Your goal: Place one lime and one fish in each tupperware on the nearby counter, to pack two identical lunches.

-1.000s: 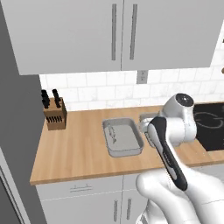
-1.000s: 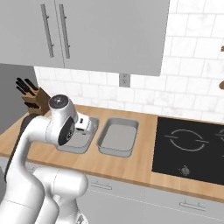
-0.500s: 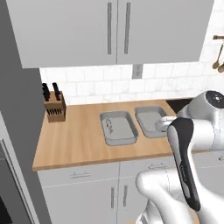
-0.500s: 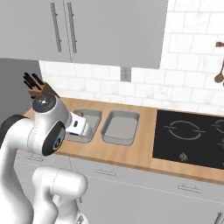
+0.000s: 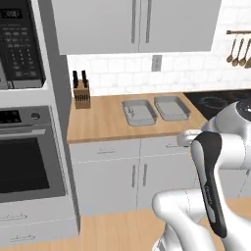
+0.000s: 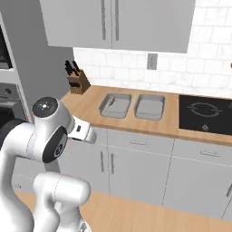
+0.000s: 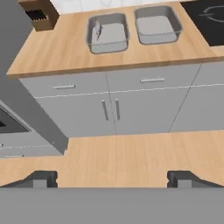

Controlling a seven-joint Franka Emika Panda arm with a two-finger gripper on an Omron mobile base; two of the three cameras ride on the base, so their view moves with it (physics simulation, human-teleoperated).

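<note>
Two grey tubs [image 7: 108, 33] [image 7: 157, 24] sit side by side on the bench [image 7: 61, 52], right of the knife block [image 7: 40, 15]; tool [image 7: 112, 179] spread wide, empty

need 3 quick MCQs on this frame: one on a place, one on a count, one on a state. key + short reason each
1. The knife block stands where?
A. On the counter, left of both tupperwares
B. On the cooktop
C. Between the tupperwares

2. How many tupperwares are on the counter?
A. One
B. Two
C. Three

3. The gripper is:
A. Shut on a lime
B. Shut, empty
C. Open, empty

Key: 1 A, it sits near the counter's left end; 2 B, left tupperware and right tupperware sit side by side; 3 C, fingertips stand wide apart with nothing between them.
</note>
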